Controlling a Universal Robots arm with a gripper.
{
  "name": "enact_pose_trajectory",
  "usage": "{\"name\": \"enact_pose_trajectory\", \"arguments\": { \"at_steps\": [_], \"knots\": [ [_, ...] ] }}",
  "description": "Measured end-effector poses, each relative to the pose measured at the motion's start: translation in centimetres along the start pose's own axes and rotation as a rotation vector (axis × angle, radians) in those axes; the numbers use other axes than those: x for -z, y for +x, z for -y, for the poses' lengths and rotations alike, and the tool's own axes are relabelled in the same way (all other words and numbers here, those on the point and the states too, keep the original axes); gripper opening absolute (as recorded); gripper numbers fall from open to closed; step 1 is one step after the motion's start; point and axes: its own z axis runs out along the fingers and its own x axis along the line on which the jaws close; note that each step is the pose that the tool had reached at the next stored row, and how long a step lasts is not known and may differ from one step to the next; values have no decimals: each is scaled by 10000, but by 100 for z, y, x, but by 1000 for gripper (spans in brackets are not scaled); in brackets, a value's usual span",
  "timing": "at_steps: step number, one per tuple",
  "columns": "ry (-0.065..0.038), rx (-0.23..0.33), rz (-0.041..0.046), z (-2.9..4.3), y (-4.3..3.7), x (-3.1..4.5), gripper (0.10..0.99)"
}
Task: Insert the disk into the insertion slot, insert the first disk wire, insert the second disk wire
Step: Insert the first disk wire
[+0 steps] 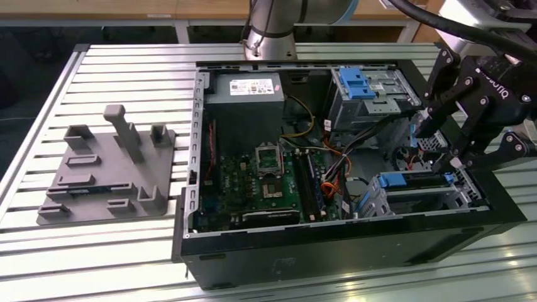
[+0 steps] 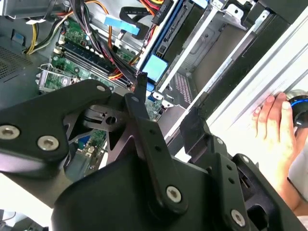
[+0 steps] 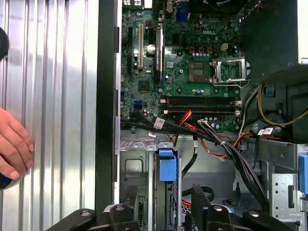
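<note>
The disk [image 1: 415, 180] sits inside the slot [image 1: 424, 198], its blue carrier tab towards the motherboard [image 1: 268, 176]. Both are in the near corner of the open case [image 1: 336, 251], at the exterior view's right. Your gripper [image 1: 441, 150] hovers just above that slot, fingers spread apart and holding nothing. Loose wires [image 3: 226, 144] run between slot and motherboard. The case lies on the slatted bench [image 1: 126, 63], where a hand [image 3: 14, 149] rests beside it.
</note>
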Motion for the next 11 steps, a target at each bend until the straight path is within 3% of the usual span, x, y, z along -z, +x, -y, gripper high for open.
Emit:
{"name": "enact_pose_trajectory", "arguments": {
  "at_steps": [11],
  "knots": [
    [0,2,0,0,0,0,557]
  ]
}}
